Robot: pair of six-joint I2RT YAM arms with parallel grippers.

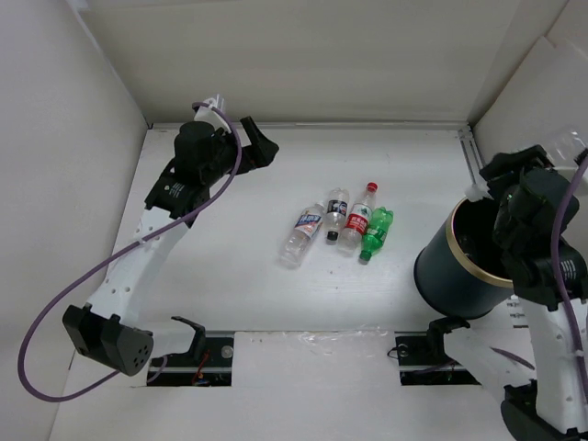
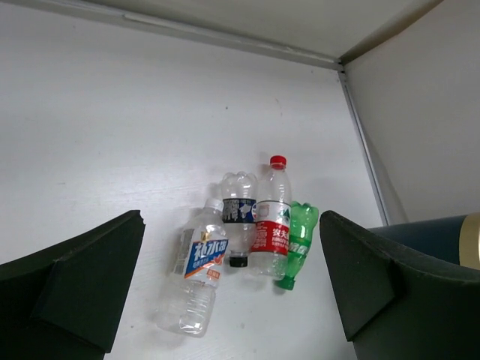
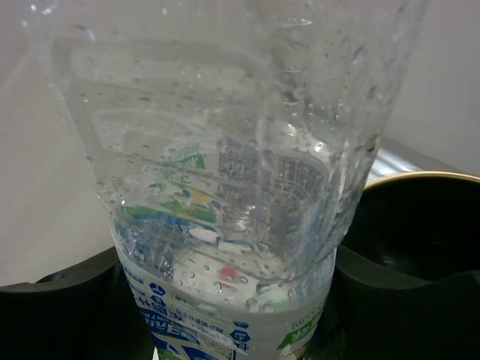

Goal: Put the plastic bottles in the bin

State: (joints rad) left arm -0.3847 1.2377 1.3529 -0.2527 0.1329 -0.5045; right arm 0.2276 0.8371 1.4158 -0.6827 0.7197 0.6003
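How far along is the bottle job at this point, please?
Done: nothing confirmable; the bin is too dark inside to read. In hand: the right gripper is shut on a clear bottle by the bin's rim. To do: four bottles lie on the table, blue-label, dark-label, red-label and green; the left gripper hangs open, empty.

Desk (image 1: 230, 285): white, matte, lightly scuffed.
Walls (image 1: 55, 147): white panels closing in the left, back and right sides.
Rail (image 1: 470, 156): thin metal strip along the desk's right edge.
Tape (image 1: 322, 338): clear wrinkled patch at the near edge.
Cut-outs (image 1: 220, 367): dark slots in the near edge.
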